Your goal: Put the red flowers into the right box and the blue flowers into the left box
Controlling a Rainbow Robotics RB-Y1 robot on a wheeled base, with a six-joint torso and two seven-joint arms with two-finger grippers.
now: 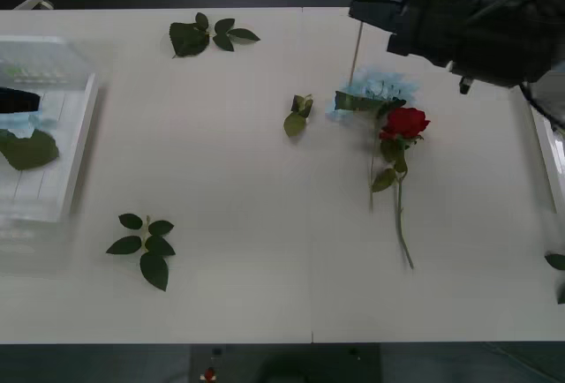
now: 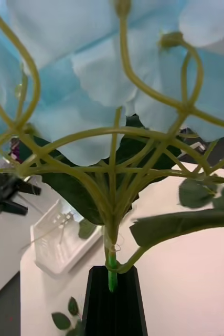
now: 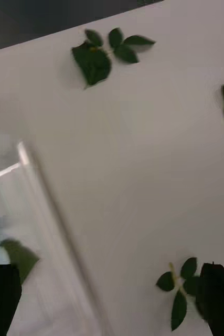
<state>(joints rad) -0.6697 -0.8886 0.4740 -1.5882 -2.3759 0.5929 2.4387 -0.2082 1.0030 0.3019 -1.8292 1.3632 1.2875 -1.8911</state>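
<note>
My right gripper (image 2: 112, 278) is shut on the green stem of a blue flower (image 2: 117, 68), held up off the table and seen from underneath. My right arm (image 1: 477, 34) hangs over the table's far right. Below it another blue flower (image 1: 375, 90) lies on the table, touching a red flower (image 1: 405, 123) whose stem runs toward me. The left box (image 1: 79, 149) stands at the left edge and holds a blue flower (image 1: 33, 123) with a green leaf. Over that box my left gripper (image 3: 109, 299) is open and holds nothing. The rim of the right box (image 1: 552, 158) shows at the right edge.
Loose green leaf sprigs lie at the far centre-left (image 1: 207, 34), near the front left (image 1: 146, 244), and in the middle (image 1: 298, 114). More leaves (image 1: 556, 264) lie at the right edge. A wide bare stretch of white table (image 1: 247, 180) lies between the boxes.
</note>
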